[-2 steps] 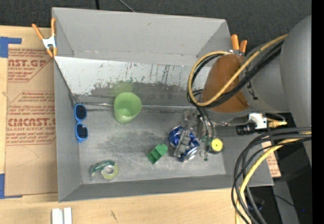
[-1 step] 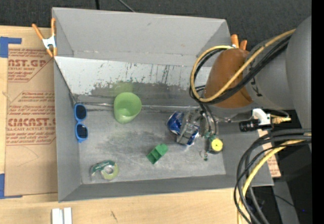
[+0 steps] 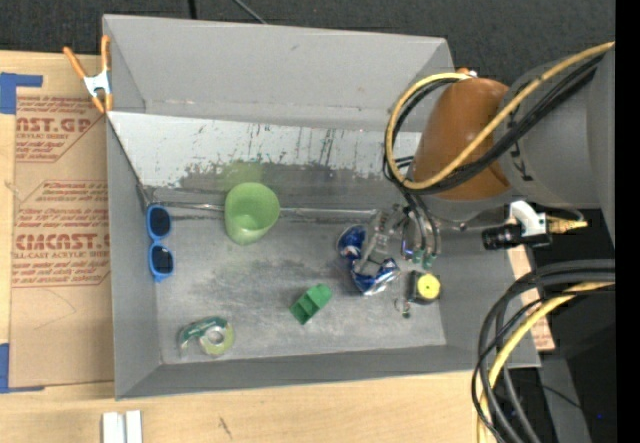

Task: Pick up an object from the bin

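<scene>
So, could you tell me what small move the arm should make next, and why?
The tool is low over the crumpled blue thing at the right of the bin, with a small yellow disc beside it. A hold on the blue thing cannot be made out, so I would probably settle straight down onto it, keeping off the disc.

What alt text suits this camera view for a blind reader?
A robot arm's gripper hangs low over a shiny blue object at the right of a grey metal bin. A green cup, blue sunglasses, green block and tape roll lie scattered leftward.
</scene>
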